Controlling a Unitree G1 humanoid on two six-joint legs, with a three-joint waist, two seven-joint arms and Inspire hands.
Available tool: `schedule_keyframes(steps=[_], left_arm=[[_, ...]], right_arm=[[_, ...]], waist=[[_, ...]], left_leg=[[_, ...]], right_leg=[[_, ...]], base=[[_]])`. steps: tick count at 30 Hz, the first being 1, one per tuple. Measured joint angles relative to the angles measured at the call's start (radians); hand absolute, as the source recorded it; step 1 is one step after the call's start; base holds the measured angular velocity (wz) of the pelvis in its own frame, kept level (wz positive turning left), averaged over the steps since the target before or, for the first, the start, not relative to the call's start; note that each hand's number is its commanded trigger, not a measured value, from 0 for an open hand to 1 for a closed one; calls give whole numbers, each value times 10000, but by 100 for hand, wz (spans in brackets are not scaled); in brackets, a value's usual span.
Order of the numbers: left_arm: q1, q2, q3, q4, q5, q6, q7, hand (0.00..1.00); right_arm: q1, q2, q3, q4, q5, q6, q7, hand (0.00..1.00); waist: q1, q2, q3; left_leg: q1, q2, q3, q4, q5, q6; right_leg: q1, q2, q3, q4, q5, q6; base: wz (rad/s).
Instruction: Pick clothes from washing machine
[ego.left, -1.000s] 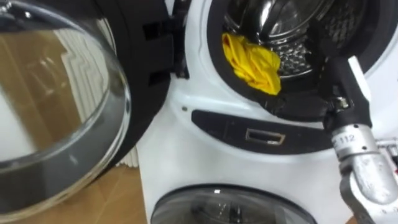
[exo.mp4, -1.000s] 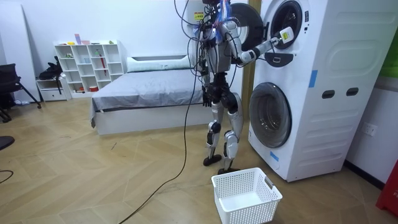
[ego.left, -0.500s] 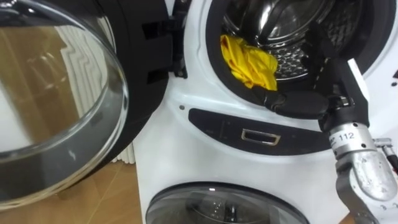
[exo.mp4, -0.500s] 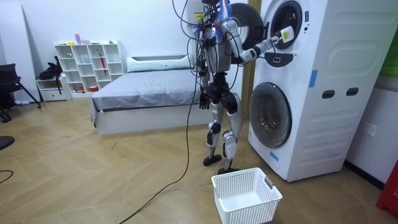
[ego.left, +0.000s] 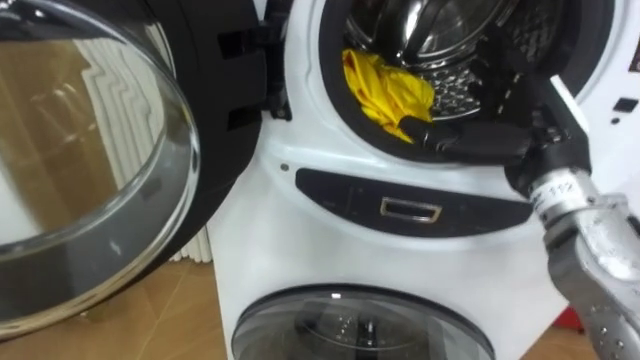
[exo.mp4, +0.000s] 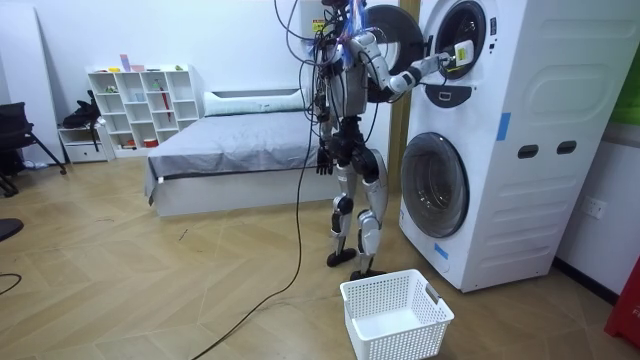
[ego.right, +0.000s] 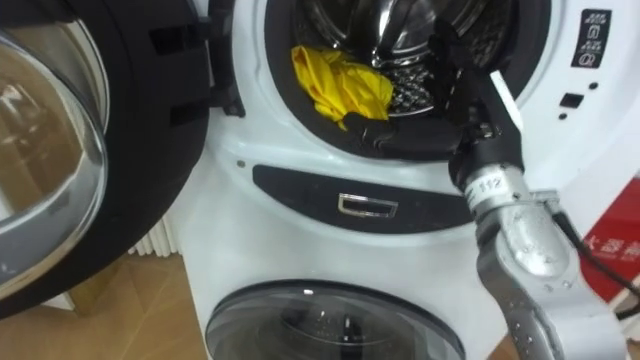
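We take as our landmark the dark-rimmed round opening (ego.left: 335, 105) of the upper machine in the tall white stack of two washing machines (exo.mp4: 520, 150). The robot stands just in front of this stack, and its right arm is raised up to the opening.

Left of the opening, the big round door with the clear glass bowl (ego.left: 90, 170) is swung fully aside, we judge so that the arm can go in freely. Inside the opening shines the perforated steel drum (ego.left: 450, 35). Far below the opening, on the floor, waits a white plastic lattice basket (exo.mp4: 405, 338), probably for the laundry.

The black right hand (ego.left: 470, 140) lies on the lower rim of the opening and reaches towards the garment. It is dark against the dark rim, but it is fully open and has hold of nothing. The left hand (exo.mp4: 322, 160) hangs well below the opening, and it is also fully open.

The crumpled bright yellow cloth (ego.left: 385, 85) is at the lower left of the opening. It looks thin, soft and folded, and one corner hangs towards the rim
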Motion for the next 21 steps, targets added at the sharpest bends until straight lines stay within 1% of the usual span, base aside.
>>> schedule_keyframes(steps=[3,6,8,10,12,14,16,21], left_arm=[[49,-2,13,-34,67,136,1,0],[53,-9,15,-47,82,224,1,0],[42,-17,26,-49,82,234,1,0],[48,-20,37,-124,86,296,1,0],[66,-16,-4,-262,65,443,2,0],[73,-13,-134,-362,64,596,3,0],[70,-13,-204,-405,74,692,4,0],[-10,-7,-214,-409,94,859,21,0]], right_arm=[[-9,0,-13,67,-27,139,2,0],[-10,0,-16,71,-37,171,1,0],[-10,0,-16,45,-104,216,1,0],[-34,0,-16,-35,-210,366,0,0],[-50,6,-1,-240,-586,756,-25,0],[-50,40,13,-374,-925,1022,-43,0],[-50,42,76,-426,-1300,1188,-28,0],[-52,278,121,-434,-2883,1685,11,0]], waist=[[-19,-94,-11],[-21,-172,11],[-23,-186,6],[-26,-199,-4],[12,-209,-12],[38,-205,-13],[67,-207,-15],[397,-213,-17]], left_leg=[[18,-5,-9,0,10,0],[20,-1,-15,0,14,-5],[5,-2,-14,1,13,-5],[-21,-2,-8,2,12,-4],[-7,-6,-6,-3,12,-5],[11,-5,-13,-6,12,-6],[33,-5,-24,-8,12,-6],[51,-7,-20,-7,33,-21]], right_leg=[[28,-3,-6,-9,19,14],[34,6,-8,-20,23,13],[10,4,-5,-14,22,12],[-19,6,8,-13,22,11],[-27,10,33,0,22,12],[-6,11,20,-4,22,13],[17,11,6,-4,22,12],[23,3,-3,19,33,-3]], base=[[0],[0],[0],[0],[0],[0],[0],[0]])
